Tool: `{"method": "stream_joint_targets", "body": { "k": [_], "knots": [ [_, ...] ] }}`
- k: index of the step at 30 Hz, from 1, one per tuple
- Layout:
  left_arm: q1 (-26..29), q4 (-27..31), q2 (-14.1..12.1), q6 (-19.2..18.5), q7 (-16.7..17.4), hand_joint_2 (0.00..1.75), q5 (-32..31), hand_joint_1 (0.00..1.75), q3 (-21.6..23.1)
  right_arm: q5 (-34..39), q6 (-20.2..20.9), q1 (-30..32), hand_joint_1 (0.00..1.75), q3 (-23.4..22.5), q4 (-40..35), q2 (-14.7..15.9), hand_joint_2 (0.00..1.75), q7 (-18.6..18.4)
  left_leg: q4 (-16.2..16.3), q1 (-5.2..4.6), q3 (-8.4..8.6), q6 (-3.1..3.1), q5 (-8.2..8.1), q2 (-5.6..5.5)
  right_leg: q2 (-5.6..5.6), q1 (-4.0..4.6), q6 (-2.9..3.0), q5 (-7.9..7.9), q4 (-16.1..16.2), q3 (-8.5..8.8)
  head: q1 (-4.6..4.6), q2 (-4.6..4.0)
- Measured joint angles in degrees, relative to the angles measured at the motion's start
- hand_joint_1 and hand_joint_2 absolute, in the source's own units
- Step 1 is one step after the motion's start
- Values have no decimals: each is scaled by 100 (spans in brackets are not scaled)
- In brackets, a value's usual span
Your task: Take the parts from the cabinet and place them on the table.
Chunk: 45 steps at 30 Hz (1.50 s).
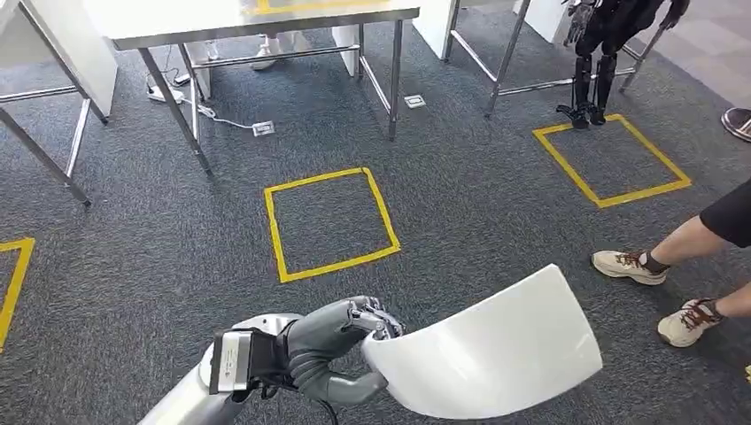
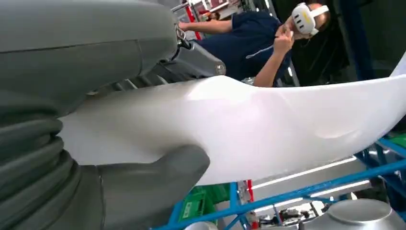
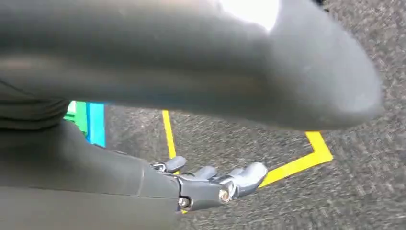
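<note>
Above the grey carpet (image 1: 133, 257), near a yellow taped square (image 1: 329, 221), the left hand (image 1: 341, 345) grips one edge of the curved white part (image 1: 491, 350), while the right hand (image 3: 210, 184) hangs released, fingers loosely apart, holding nothing.

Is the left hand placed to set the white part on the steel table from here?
Probably not yet. The left hand grips the white part low over the carpet, while the steel table stands well ahead, past the yellow taped square. Nothing blocks the path; the robot likely must walk closer.
</note>
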State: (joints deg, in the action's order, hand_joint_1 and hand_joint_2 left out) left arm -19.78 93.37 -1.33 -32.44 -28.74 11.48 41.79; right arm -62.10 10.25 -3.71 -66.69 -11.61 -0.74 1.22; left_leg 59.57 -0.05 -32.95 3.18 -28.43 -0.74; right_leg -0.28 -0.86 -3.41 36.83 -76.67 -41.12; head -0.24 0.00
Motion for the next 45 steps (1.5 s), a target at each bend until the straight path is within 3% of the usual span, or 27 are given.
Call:
{"method": "stream_joint_targets", "body": {
  "k": [2, 4, 5, 6, 8, 11, 14, 15, 16, 17, 19, 20, 21, 23, 24, 26, 29, 30, 31, 32, 35, 36, 37, 38, 41, 43, 45],
  "knots": [
    [3, 0, 0, -2, 0, 175, 0, 175, 0, -2, 0, 8, 0, 0, 0, -4, 0, 0, 0, -6, 110, -20, -77, -21, 0, 4, 40, -491, 475, 56, 7, 0],
    [-4, 7, 2, -11, 0, 175, 0, 175, 0, -2, -9, 7, 0, 0, 0, -2, 0, 0, -1, -7, 240, -49, -166, -21, -1, 27, 110, -1200, 1528, 450, 13, 0],
    [-3, 9, 2, -18, 0, 175, 0, 175, 0, 0, -11, 6, 0, -2, 0, 0, 0, 0, 1, -6, 259, -71, -199, -20, -1, 52, 154, -1136, 1689, 506, 7, 0],
    [-5, 11, 2, -28, 0, 175, 0, 175, 0, 0, -13, -7, 0, -2, 0, -4, 0, -2, 0, -12, 246, -104, -213, -28, -17, 90, 154, -834, 1713, 489, 22, 0],
    [0, 24, 4, -42, 9, 175, -2, 175, 0, 0, -13, 23, 0, -2, 0, -4, 0, -9, 42, -21, 289, -197, -182, -22, 8, 94, 254, -1044, 1806, 532, 26, 0],
    [-30, 39, 4, -46, 13, 175, -2, 175, -2, 0, -13, 23, 0, -2, 0, -13, 0, -13, 274, -24, 287, -305, -305, 7, 1, 31, 348, -1023, 1840, 744, -9, 0],
    [-16, 42, -4, -48, 20, 175, -2, 175, -2, -7, -13, 13, 0, -2, 0, -15, 0, -11, 1427, 4, -448, -351, -804, 16, 3, 32, 376, -920, 1840, 818, -42, 0],
    [-10, 39, -13, -50, 33, 175, -2, 175, 0, -15, -15, 21, 0, -2, 0, -17, 0, -18, 1643, 7, -652, -354, -872, 19, 3, 32, 373, -879, 1839, 862, -46, 0],
    [-9, 37, -15, -50, 37, 175, -2, 175, -2, -18, -13, 25, 0, -2, 0, -17, 0, -17, 1583, 12, -698, -366, -770, 23, 4, 31, 368, -841, 1839, 910, -48, 0],
    [-11, 37, -15, -50, 37, 175, -2, 175, -2, -18, -13, 26, 0, -2, 0, -20, 0, -17, 1318, 15, -649, -363, -527, 30, 11, 31, 359, -797, 1839, 970, -50, 0],
    [-19, 39, -15, -48, 44, 175, -2, 175, -2, -33, -13, 24, 0, -2, 0, -31, 0, -17, 371, 15, -335, -322, 163, 46, 15, 30, 333, -695, 1839, 1120, -59, 0],
    [-18, 33, -24, -50, 44, 175, 0, 175, -4, -33, -13, 23, 0, -2, 0, -35, 0, -15, 98, 4, -251, -294, 282, 54, 15, 32, 308, -651, 1839, 1166, -59, 0],
    [-27, 28, -31, -50, 46, 175, 2, 175, -4, -35, -13, 11, 0, -2, 0, -35, 0, -15, 30, -33, -269, -273, 18, 68, 33, 45, 267, -625, 1822, 1161, -70, 0],
    [-23, 29, -35, -50, 50, 175, 2, 175, -7, -35, -13, 13, 0, -2, 0, -37, 0, -15, 27, -32, -229, -173, 160, 56, 12, 43, 177, -603, 1781, 1198, -72, 0],
    [-34, 31, -31, -50, 50, 175, 2, 175, -7, -35, -9, 10, 0, -2, 0, -42, 0, -17, 20, -33, -182, -129, 137, 47, 13, 44, 137, -610, 1773, 1221, -68, 0],
    [-48, 44, -20, -48, 50, 175, 4, 175, -7, -37, 0, -23, 0, -2, 0, -55, 0, -9, -31, 2, -53, -67, 121, 47, 19, 21, 95, -589, 1496, 1104, -50, 0],
    [-54, 42, -4, -50, 50, 175, 11, 175, -7, -39, -2, -25, 0, -2, 0, -57, 0, -11, -34, -1, 6, -12, 29, 40, 22, 20, 51, -103, 294, 276, -17, 0],
    [-49, 35, -4, -50, 50, 175, 11, 175, -7, -42, -2, -13, 0, -2, 0, -57, 0, -17, -34, -2, 29, -15, 0, 30, 22, 20, 50, -27, 78, 81, -13, 0],
    [-46, 28, -4, -48, 50, 175, 11, 175, -7, -48, 0, -4, 0, -2, 0, -57, 0, -17, -34, -1, 74, -24, -37, 15, 21, 16, 33, -99, 55, -39, -4, 0],
    [-46, 24, -4, -50, 50, 175, 11, 175, -7, -50, -2, -3, 0, -2, 0, -57, 0, -17, -34, 1, 137, -39, -86, 5, 21, 11, 30, -327, 285, -23, 0, 0],
    [-52, 13, -6, -48, 50, 175, 11, 175, -7, -61, -4, 7, 0, -2, 0, -55, 0, -2, -41, 2, 301, -87, -246, 14, 13, 10, 66, -1325, 1688, 435, 17, 0],
    [-57, 0, -11, -48, 50, 175, 9, 175, -7, -68, -4, -3, 0, -2, 0, -57, 0, 0, -22, -21, 364, -125, -281, 11, 6, 40, 108, -1059, 1738, 435, 18, 0],
    [-59, -9, -13, -48, 48, 175, 9, 175, -7, -68, 0, -6, 0, -2, 0, -57, 0, -4, -63, -21, 351, -166, -306, 7, -1, 64, 155, -997, 1721, 446, 28, 0],
    [-54, -15, -13, -46, 48, 175, 9, 175, -7, -70, 0, 17, 0, -2, 0, -57, 0, -7, -55, -27, 420, -206, -303, 7, 9, 67, 207, -1106, 1771, 455, 28, 0],
    [-64, -22, -15, -46, 39, 175, 11, 175, -7, -70, 0, 26, 0, -2, 0, -59, 0, -17, 137, -26, 428, -314, -322, 23, 23, 13, 324, -1078, 1822, 659, 20, 0],
    [-109, -28, -15, -46, 31, 175, 17, 175, -7, -68, 2, 2, 0, -2, 0, -59, 0, -31, 898, -10, -45, -361, -467, 35, 24, 8, 370, -1009, 1832, 744, -39, 0],
    [-101, -57, -33, -46, 31, 175, 20, 175, -4, -68, -2, 8, 0, -2, 0, -59, 0, -59, 1590, 4, -575, -390, -874, 36, 27, 9, 375, -914, 1831, 823, -55, 0]
  ]
}}
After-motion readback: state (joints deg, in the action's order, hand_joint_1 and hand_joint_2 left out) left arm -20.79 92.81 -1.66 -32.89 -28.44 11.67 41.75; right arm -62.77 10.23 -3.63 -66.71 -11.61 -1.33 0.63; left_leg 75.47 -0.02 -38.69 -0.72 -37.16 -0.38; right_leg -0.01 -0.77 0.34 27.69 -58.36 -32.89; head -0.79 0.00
